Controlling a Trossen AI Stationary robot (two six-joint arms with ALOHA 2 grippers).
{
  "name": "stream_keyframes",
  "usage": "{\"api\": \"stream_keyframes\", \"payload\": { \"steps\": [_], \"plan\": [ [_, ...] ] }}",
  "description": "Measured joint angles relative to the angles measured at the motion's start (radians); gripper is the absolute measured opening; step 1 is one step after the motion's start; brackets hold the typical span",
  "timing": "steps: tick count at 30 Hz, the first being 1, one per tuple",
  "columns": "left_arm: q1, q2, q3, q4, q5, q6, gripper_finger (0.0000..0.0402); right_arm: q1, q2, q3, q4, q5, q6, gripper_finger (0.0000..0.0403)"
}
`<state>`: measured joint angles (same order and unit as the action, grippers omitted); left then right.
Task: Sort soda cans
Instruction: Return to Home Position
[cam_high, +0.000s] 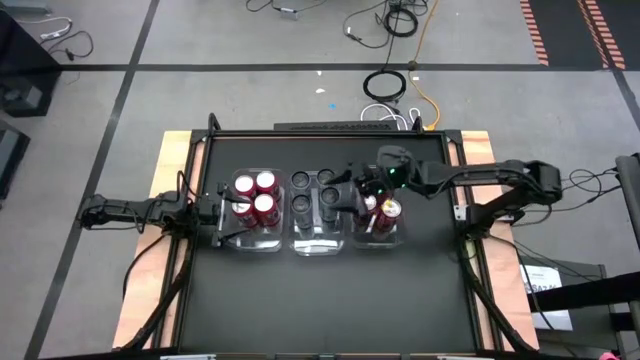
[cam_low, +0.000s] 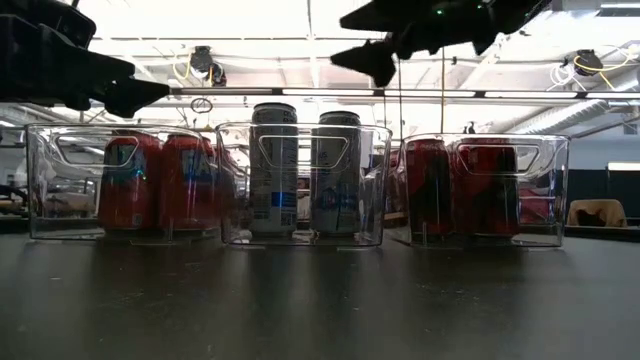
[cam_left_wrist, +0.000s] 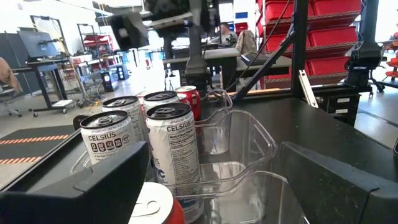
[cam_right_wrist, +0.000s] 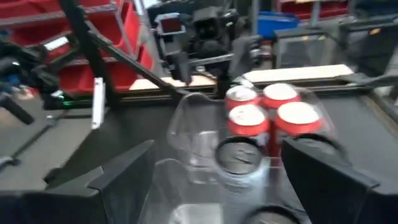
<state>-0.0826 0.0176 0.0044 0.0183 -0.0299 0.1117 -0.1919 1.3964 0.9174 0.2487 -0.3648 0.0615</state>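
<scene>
Sorting apparently complete: red cans (cam_high: 265, 182) in outer bins (cam_high: 250, 238), Celsius cans (cam_left_wrist: 171, 149) between; left end effector (cam_high: 221, 208) and right end effector (cam_high: 347, 197) wide, empty.

The three bins (cam_low: 375, 200) are clear, glossy plastic, smooth enough to catch highlights. The red cans (cam_high: 255, 192) and white-labelled cans (cam_left_wrist: 174, 149) are smooth metal with glossy printed sides. The bench (cam_high: 330, 300) has a matt black top with a faint sheen, bordered by pale bare wood (cam_high: 175, 170).
</scene>
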Motion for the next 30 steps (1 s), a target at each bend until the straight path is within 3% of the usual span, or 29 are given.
{"api": "stream_keyframes", "payload": {
  "steps": [4, 9, 15, 23, 26, 30],
  "plan": [
    [0.000, 0.000, 0.000, 0.000, 0.000, 0.000, 0.0371, -0.046, -0.133, -0.099, 0.060, 0.007, -0.018, 0.0338],
    [0.000, 0.000, 0.000, 0.001, 0.000, 0.000, 0.0371, -0.079, -0.366, -0.397, 0.258, 0.134, 0.095, 0.0338],
    [0.000, 0.000, 0.000, 0.001, 0.000, 0.000, 0.0371, -0.031, -0.551, -0.654, 0.445, 0.131, 0.199, 0.0338],
    [0.000, 0.000, 0.000, 0.001, 0.000, 0.000, 0.0371, 0.042, -0.714, -0.831, 0.443, 0.133, 0.251, 0.0338],
    [0.000, 0.000, 0.000, 0.001, 0.000, 0.000, 0.0371, 0.043, -0.789, -0.894, 0.445, 0.184, 0.283, 0.0338],
    [0.000, 0.000, 0.000, 0.001, 0.000, 0.000, 0.0371, 0.043, -0.890, -0.903, 0.341, 0.207, 0.291, 0.0338]
  ]
}}
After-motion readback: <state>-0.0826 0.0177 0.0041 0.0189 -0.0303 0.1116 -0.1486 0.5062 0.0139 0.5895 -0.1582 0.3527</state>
